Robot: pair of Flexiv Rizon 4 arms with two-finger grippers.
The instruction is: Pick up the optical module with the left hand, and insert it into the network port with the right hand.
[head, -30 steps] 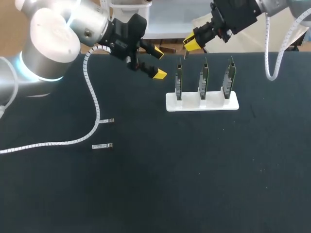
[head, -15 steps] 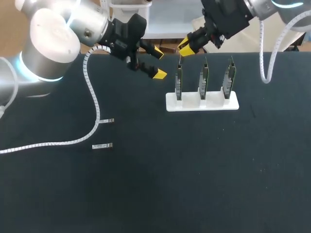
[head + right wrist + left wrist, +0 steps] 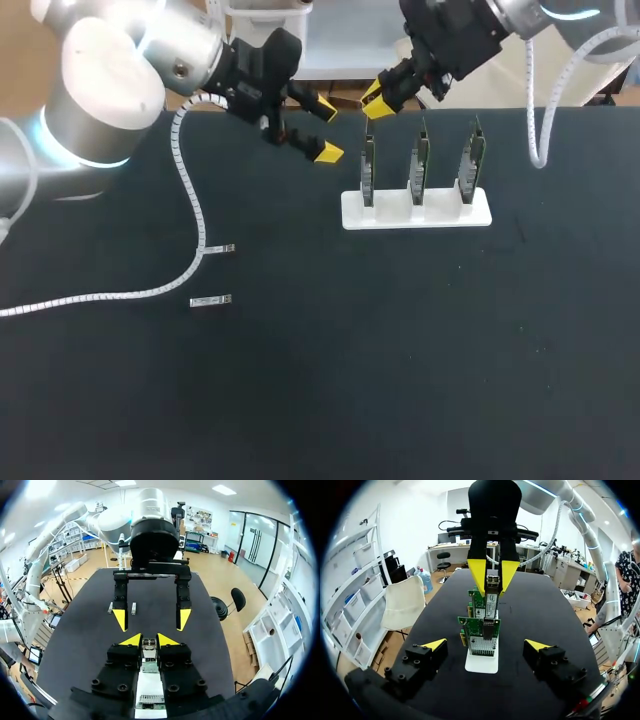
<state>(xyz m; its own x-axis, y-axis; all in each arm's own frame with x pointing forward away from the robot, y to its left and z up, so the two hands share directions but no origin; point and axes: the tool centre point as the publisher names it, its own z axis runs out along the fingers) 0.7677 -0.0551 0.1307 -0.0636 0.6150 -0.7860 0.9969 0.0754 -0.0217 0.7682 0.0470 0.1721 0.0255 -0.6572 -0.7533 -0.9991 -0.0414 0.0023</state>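
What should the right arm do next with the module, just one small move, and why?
Probably ease the right gripper straight down. Its yellow fingers are shut on the small silver optical module, which hangs just above the green network cards in the white holder, not yet seated. The left gripper is open.

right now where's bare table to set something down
The near half of the table is bare, right of the loose modules, in front of the white holder. Crowded at the far edge: left gripper, right gripper by the cards.
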